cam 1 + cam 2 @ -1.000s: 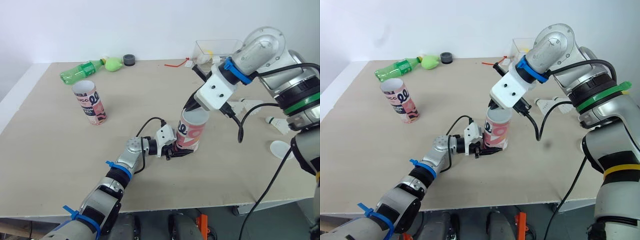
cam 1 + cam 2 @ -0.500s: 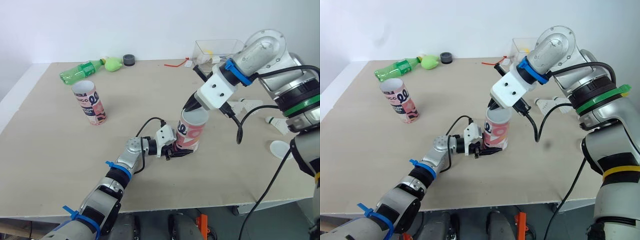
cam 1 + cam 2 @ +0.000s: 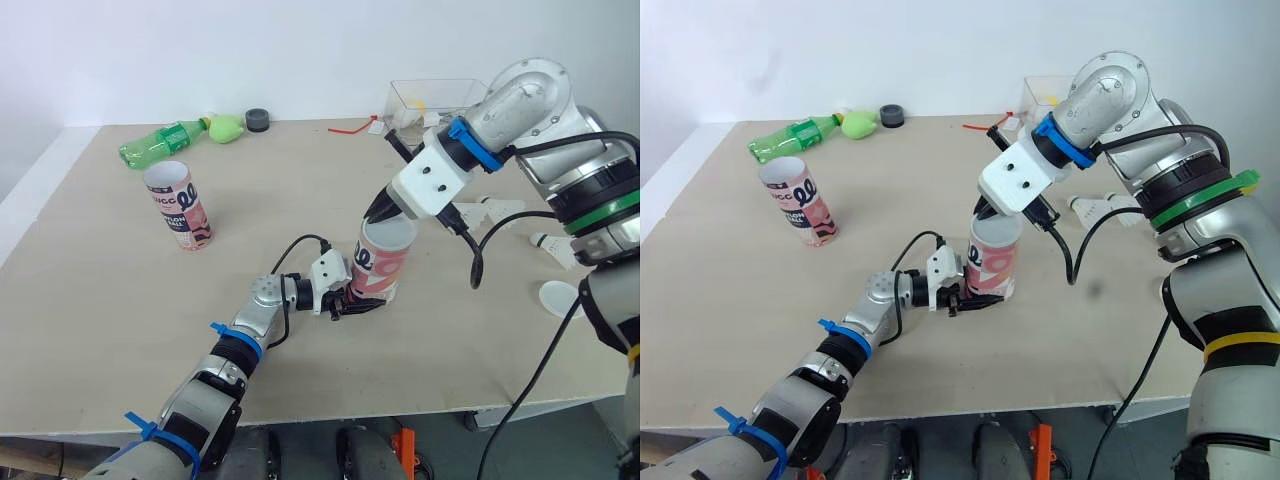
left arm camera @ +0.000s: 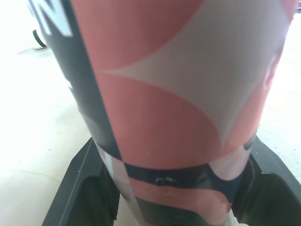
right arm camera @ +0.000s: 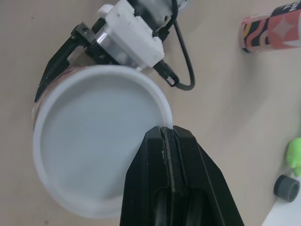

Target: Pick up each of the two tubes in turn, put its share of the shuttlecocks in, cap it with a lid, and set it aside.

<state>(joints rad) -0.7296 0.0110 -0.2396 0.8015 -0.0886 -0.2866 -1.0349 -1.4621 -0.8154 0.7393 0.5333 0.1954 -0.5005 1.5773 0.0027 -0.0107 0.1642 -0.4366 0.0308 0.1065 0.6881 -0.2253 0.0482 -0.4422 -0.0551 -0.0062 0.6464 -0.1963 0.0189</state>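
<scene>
Viewing the scene from the head camera, I see the left tool [image 3: 358,303] clamped on the base of an upright pink, white and black tube [image 3: 385,262] that stands near the middle of the tabletop [image 3: 100,290]. In the left wrist view its 2 black fingers [image 4: 82,193] press against opposite sides of the tube's lower wall.

The right tool [image 5: 168,134] reaches down from above to the tube's mouth. Its fingers are together, pinching the rim of a white lid [image 5: 94,141] that lies across the top of the tube.

A second tube [image 3: 180,205] of the same pattern stands upright and uncapped, well apart, toward the far left of the tabletop.

3 shuttlecocks [image 3: 555,247] lie on the right side of the tabletop, beyond the right arm, and a second lid [image 3: 560,298] lies flat near the right edge.

Along the far edge are a green bottle [image 3: 160,143] on its side, a dark cap [image 3: 258,120], and a clear box [image 3: 430,100].
</scene>
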